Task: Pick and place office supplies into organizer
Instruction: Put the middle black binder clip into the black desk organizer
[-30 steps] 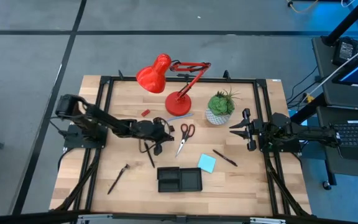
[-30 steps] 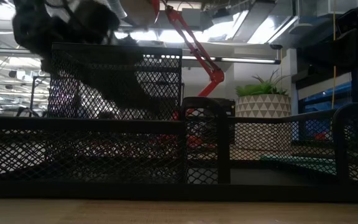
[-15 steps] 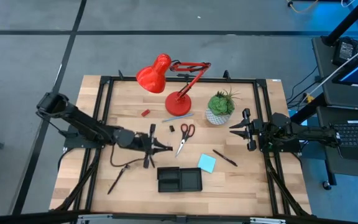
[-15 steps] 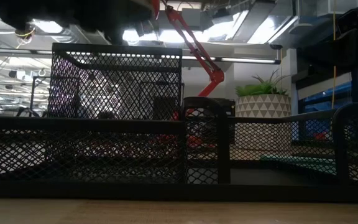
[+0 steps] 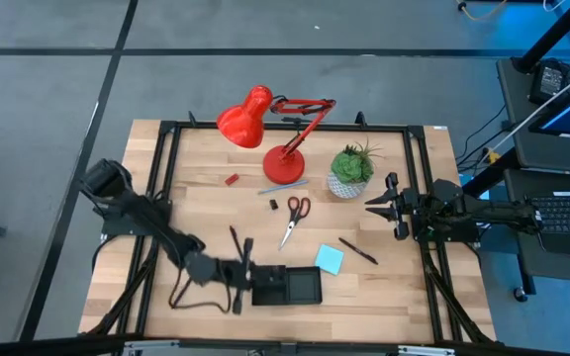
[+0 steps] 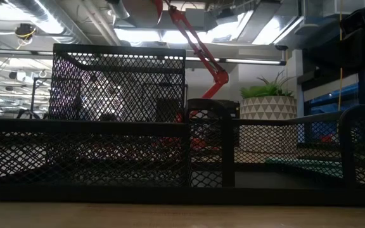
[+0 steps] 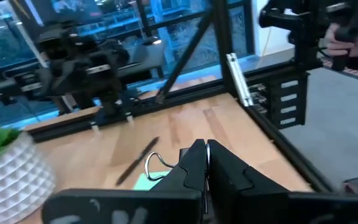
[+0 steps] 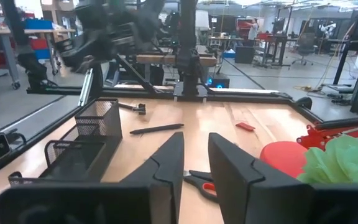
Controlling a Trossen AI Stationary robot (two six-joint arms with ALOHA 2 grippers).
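Observation:
The organizer [image 5: 300, 287], a black mesh tray with compartments, stands near the table's near edge and fills the low view [image 6: 119, 95]. My left gripper [image 5: 255, 275] is at its left end, shut [image 7: 206, 152], with a small clip's silvery wire loop beside its fingertips. Red-handled scissors [image 5: 295, 213], a blue sticky pad [image 5: 330, 258], a dark pen [image 5: 357, 250], a second pen [image 5: 234, 237], a small black clip [image 5: 273, 204] and a tiny red piece [image 5: 232, 179] lie flat on the wood. My right gripper [image 5: 379, 206] waits open [image 8: 196, 155] at the right edge. My left gripper is shut on a small clip; only its thin wire loop [image 7: 153, 167] shows, sticking out beside the fingertips, which hide the place of contact. The fingers lie about level and point toward the table's right edge. The loop is off the wood.
A red desk lamp [image 5: 265, 129] and a potted plant in a white pot [image 5: 350, 170] stand at the far side. A third pen [image 5: 178, 295] lies near the front left, partly under my left arm. A black rail [image 5: 166, 158] frames the tabletop.
My left gripper has swung from beside the scissors toward the table's near edge, rolling as it went, and is now at the organizer's left end, still shut. Its dark shape has left the top of the low view.

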